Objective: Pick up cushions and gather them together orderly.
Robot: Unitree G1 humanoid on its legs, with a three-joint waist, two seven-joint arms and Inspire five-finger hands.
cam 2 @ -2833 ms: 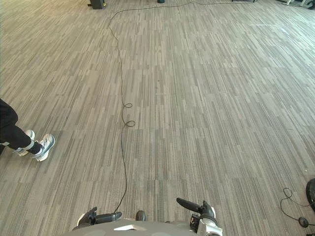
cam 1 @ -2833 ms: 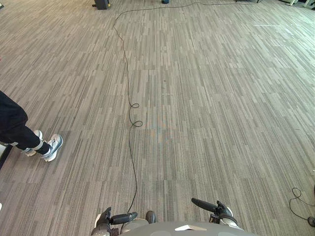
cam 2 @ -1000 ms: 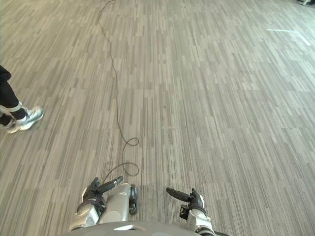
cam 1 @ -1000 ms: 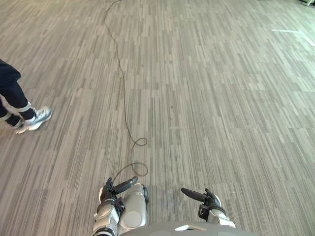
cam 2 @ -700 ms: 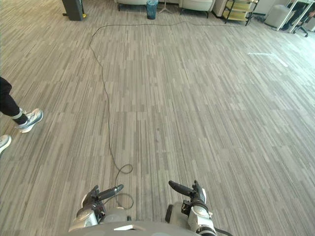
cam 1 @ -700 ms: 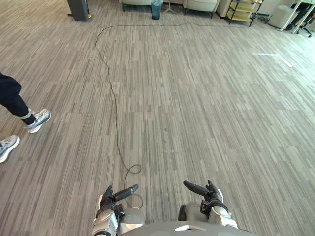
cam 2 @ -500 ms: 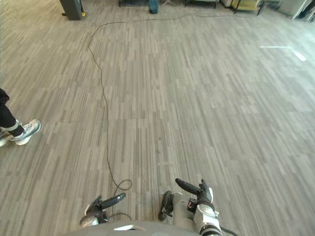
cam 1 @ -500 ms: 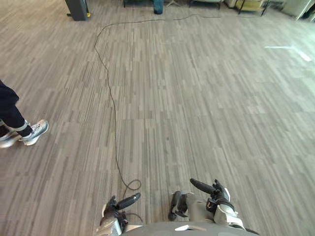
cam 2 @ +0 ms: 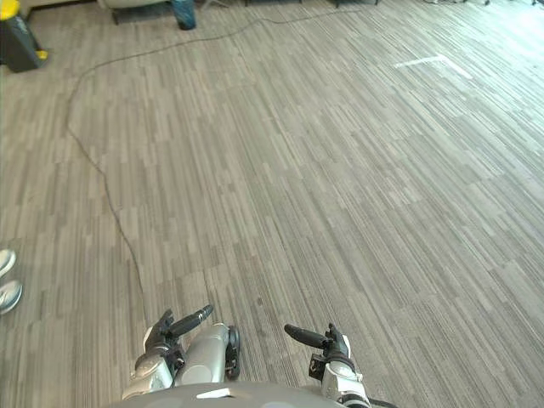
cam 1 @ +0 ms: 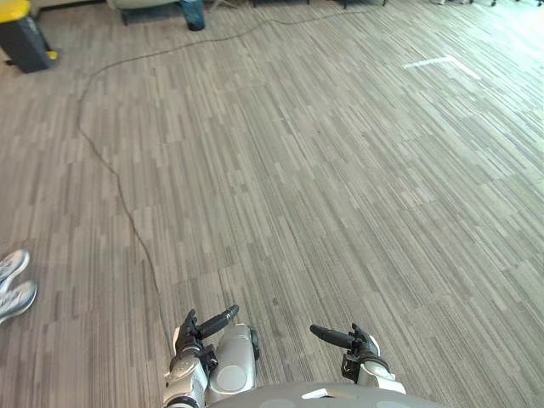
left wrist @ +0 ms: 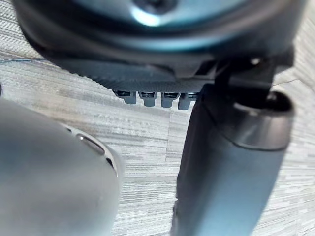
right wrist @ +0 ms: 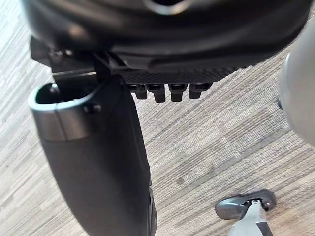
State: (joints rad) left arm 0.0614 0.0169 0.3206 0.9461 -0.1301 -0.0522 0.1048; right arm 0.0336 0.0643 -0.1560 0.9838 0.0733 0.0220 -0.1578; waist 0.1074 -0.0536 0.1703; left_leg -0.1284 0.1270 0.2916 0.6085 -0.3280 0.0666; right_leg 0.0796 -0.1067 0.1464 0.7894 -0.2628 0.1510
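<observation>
I see no cushion on the grey striped carpet ahead. My left hand (cam 1: 197, 333) hangs low at the near edge of the left eye view, thumb pointing inward, fingers relaxed and holding nothing. My right hand (cam 1: 353, 342) hangs beside it in the same pose, also with nothing in it. The left wrist view looks past the left hand (left wrist: 231, 162) at bare carpet. The right wrist view looks past the right hand (right wrist: 98, 162) at bare carpet too.
A person's pale shoes (cam 1: 13, 285) stand at the left edge. A dark bin with a yellow top (cam 1: 25, 38) is at the far left, with a blue bin (cam 1: 193, 13) further along. A white tape mark (cam 1: 438, 62) lies far right.
The camera has swung round, so the whole floor picture has shifted. The person's shoes now sit at the left edge. Both hands keep the same low, relaxed pose.
</observation>
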